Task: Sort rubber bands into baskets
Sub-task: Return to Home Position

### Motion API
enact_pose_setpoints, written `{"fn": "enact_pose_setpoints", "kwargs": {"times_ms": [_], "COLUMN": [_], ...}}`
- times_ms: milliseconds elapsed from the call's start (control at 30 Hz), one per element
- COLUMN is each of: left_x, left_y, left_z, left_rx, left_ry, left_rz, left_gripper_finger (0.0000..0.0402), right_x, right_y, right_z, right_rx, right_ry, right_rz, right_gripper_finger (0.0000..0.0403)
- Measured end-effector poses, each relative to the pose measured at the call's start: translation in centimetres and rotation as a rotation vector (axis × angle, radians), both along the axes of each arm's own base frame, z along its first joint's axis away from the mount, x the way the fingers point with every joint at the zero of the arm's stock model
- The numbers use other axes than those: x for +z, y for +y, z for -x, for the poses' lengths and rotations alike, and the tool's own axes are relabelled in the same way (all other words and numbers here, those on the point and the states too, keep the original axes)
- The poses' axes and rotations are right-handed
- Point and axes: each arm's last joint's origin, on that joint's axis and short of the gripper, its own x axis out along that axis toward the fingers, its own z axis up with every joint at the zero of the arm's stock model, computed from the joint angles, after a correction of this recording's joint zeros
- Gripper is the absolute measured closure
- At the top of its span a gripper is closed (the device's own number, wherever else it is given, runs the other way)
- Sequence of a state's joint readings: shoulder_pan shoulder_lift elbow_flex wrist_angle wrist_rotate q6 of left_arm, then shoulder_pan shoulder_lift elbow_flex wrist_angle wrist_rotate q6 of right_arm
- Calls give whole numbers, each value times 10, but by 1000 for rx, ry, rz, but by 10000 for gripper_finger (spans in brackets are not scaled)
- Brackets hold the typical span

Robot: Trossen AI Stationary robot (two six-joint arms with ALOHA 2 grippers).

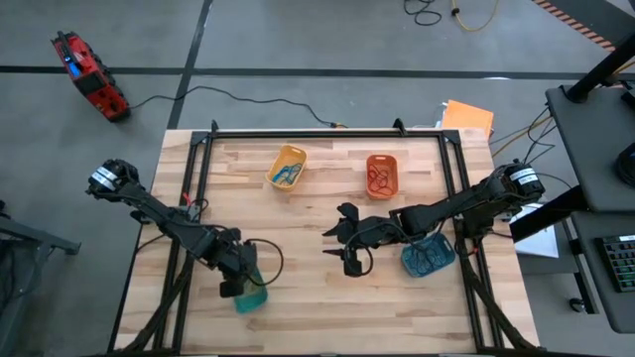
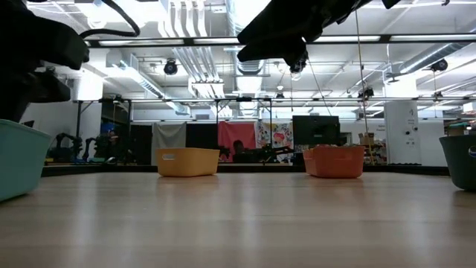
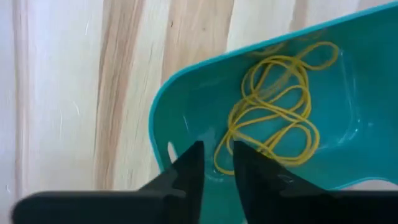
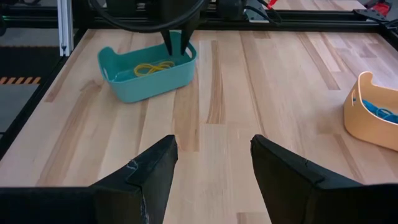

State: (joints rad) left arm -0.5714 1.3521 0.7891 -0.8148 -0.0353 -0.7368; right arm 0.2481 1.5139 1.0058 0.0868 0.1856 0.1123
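The teal-green basket stands near the table's front left, and several yellow rubber bands lie in a loose tangle on its floor. My left gripper points down just inside the basket's rim. Its fingers are a narrow gap apart with nothing between them. My right gripper hangs open above the bare middle of the table and holds nothing.
At the far side stand a yellow basket with blue bands and an orange basket with red bands. A darker blue basket sits under my right arm. Black frame rails run along the table's edges.
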Motion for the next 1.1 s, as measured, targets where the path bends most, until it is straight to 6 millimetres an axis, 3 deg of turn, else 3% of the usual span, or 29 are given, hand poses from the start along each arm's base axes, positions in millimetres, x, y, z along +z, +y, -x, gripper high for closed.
{"fn": "enact_pose_setpoints", "kwargs": {"times_ms": [200,400,533,667,833,1100], "left_x": [7,42,69,81,77,62], "left_y": [-2,-12,-20,-24,14,81], "left_z": [-3,-16,-30,-49,-49,-6], "left_rx": [7,-37,-200,-468,-495,-362], "left_ry": [-14,-78,-357,-716,-917,-1128], "left_rz": [13,71,-96,-243,-296,-317], "left_gripper_finger": [267,235,236,245,262,288], "right_x": [0,0,-2,-4,-4,6], "right_y": [0,0,1,-2,-13,-49], "right_z": [0,0,0,-1,9,47], "right_rx": [8,59,115,133,118,205], "right_ry": [0,-3,-11,-69,-131,-246], "right_rz": [16,110,210,258,276,185], "right_gripper_finger": [202,202,202,202,202,202]}}
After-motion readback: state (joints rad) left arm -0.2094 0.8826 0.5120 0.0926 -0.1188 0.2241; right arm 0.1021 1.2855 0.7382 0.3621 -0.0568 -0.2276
